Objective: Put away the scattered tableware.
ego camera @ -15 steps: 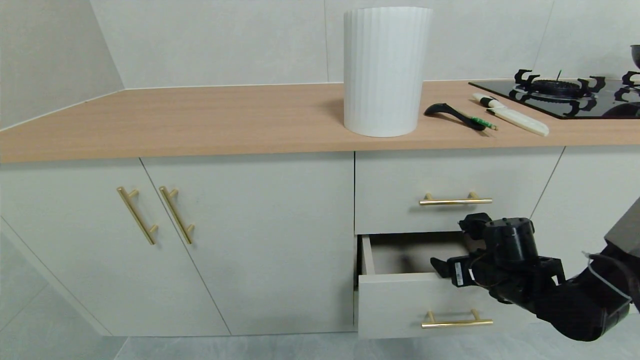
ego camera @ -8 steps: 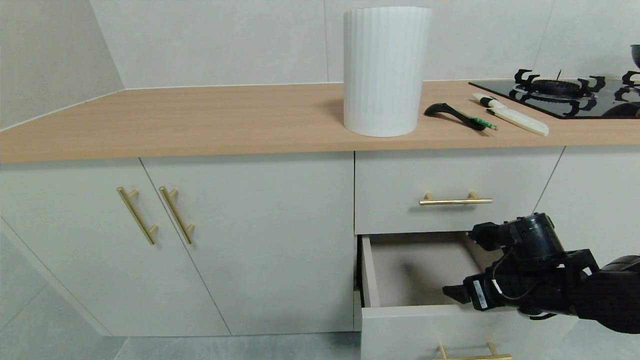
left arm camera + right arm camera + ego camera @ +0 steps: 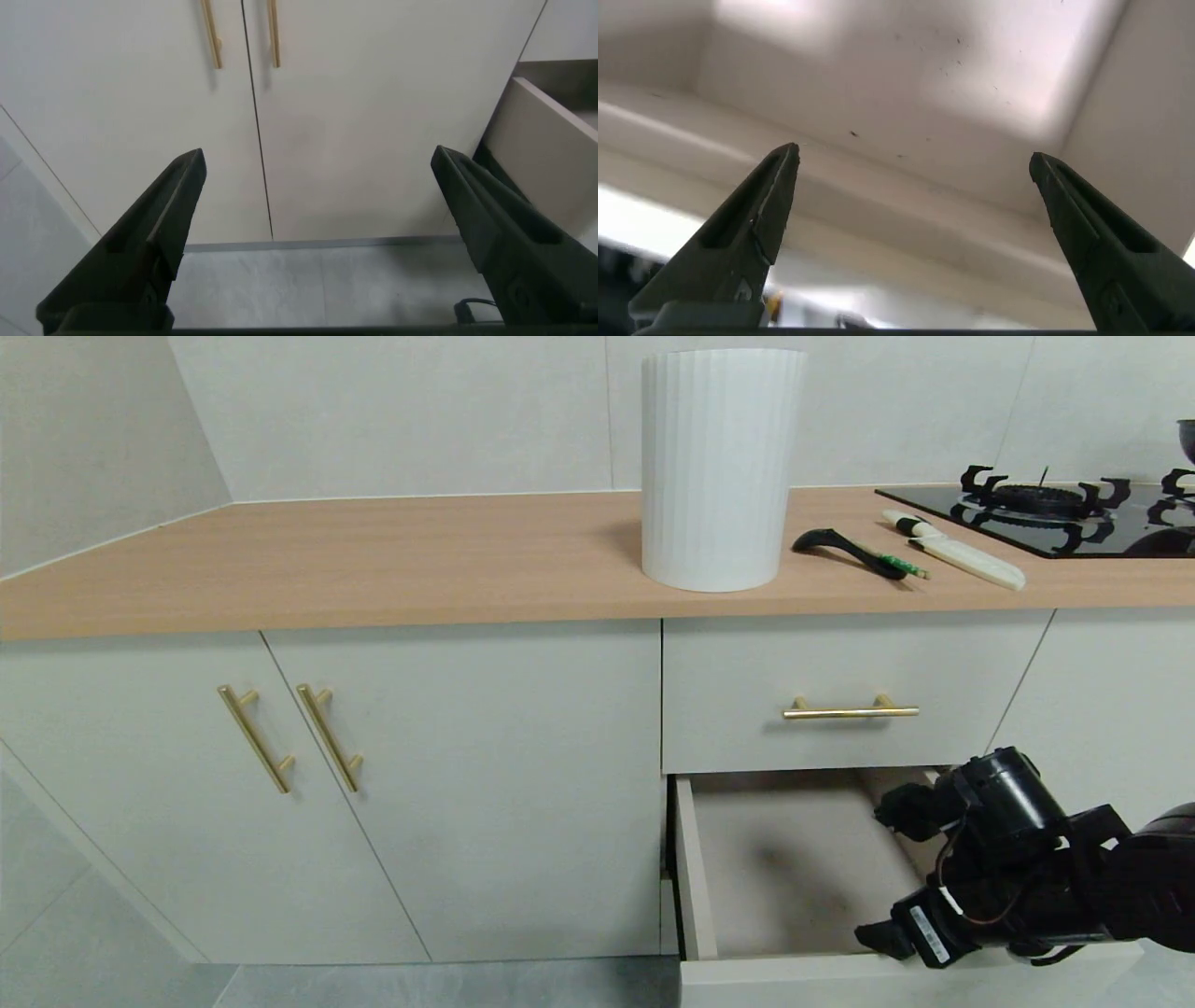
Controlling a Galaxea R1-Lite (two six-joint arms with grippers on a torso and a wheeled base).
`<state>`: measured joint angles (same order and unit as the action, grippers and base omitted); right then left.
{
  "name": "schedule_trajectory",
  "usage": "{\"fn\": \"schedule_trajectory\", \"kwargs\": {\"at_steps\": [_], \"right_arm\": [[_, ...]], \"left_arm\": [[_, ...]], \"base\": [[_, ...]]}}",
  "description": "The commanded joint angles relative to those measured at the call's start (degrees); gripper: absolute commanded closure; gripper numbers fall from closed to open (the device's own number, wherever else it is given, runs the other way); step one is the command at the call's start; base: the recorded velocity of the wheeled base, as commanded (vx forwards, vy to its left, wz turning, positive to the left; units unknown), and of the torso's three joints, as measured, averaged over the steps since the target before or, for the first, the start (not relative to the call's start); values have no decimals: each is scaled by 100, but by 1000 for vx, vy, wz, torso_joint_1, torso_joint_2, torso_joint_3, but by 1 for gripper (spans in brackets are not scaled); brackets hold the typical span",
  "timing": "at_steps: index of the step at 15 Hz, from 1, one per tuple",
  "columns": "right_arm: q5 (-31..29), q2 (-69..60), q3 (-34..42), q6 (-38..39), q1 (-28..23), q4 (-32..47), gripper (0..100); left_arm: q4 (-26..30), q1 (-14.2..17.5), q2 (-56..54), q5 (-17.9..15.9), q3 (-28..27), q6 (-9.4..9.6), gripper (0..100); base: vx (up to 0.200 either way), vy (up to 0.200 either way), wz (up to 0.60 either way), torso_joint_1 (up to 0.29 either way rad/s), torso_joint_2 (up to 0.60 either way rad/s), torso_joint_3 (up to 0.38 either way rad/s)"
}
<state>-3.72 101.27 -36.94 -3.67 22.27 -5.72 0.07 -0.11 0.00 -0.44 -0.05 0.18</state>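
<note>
Pale grey lower drawer (image 3: 794, 868) is drawn further out.
The black right gripper (image 3: 882, 941), fingers spread, is carried outward along with its front panel; the black left gripper (image 3: 318, 163) is likewise spread.

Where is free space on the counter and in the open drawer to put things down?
The counter is bare left of the white ribbed container. The open drawer has a bare floor. Crowded: between container and stove, with black spoon and white knife.
</note>
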Motion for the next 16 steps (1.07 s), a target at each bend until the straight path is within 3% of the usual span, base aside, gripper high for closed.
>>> {"fn": "schedule_trajectory", "kwargs": {"at_steps": [1, 7, 10, 16], "right_arm": [[3, -81, -24, -55, 32, 167, 0], [-6, -204, -173, -442, 128, 1345, 0], [-24, -274, -349, -573, 225, 2347, 0], [-85, -265, -534, -530, 207, 2382, 0]], "left_arm": [[1, 2, 9, 0, -4, -1, 0], [1, 2, 9, 0, -4, -1, 0], [1, 2, 9, 0, -4, -1, 0], [1, 2, 9, 0, -4, -1, 0]], "base": [[0, 0, 0, 0, 0, 0], [0, 0, 0, 0, 0, 0], [0, 0, 0, 0, 0, 0], [0, 0, 0, 0, 0, 0]]}}
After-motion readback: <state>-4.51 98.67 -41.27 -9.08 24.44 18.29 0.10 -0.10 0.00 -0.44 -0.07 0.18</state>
